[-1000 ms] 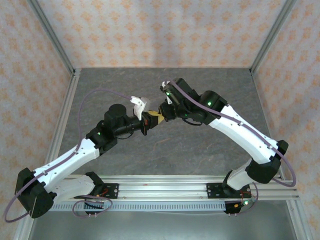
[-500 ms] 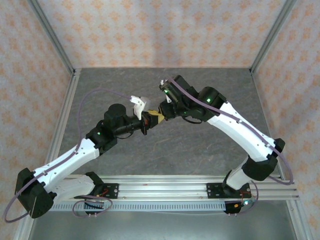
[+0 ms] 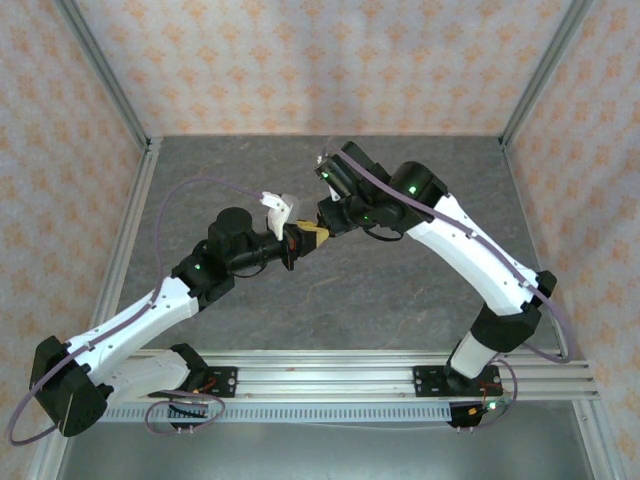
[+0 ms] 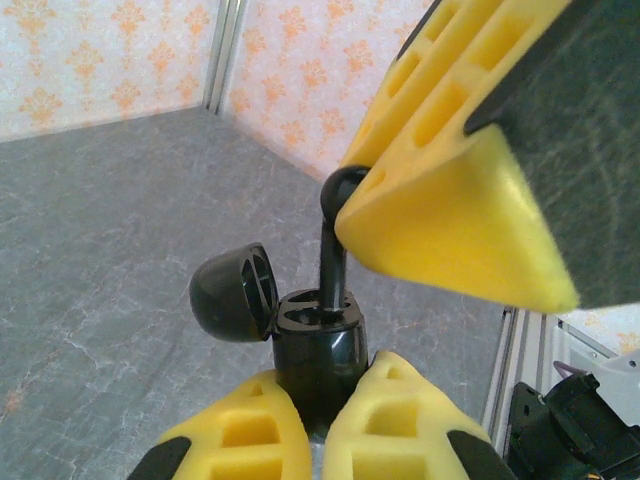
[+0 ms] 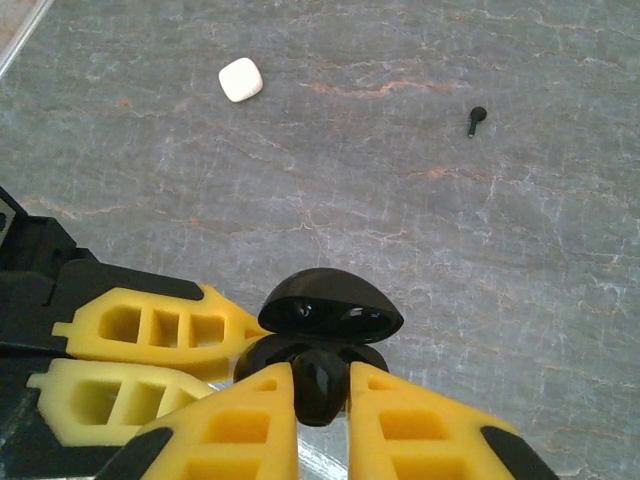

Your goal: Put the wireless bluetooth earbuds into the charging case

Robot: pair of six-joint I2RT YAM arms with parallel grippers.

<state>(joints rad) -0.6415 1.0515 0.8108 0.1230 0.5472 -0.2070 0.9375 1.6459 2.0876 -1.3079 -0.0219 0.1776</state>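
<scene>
Black charging case (image 4: 318,345); yellow pincer fingers (image 4: 450,230); grey marbled table (image 5: 400,200).

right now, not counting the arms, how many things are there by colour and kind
black earbuds: 2, one pinched in the right tool, one loose on the table
black charging case: 1, lid open, held by the left tool
white rounded piece: 1, on the table, too small to tell what it is
total: 4

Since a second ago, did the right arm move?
Yes. The right arm's elbow swung left, away from the table's right rail.
</scene>
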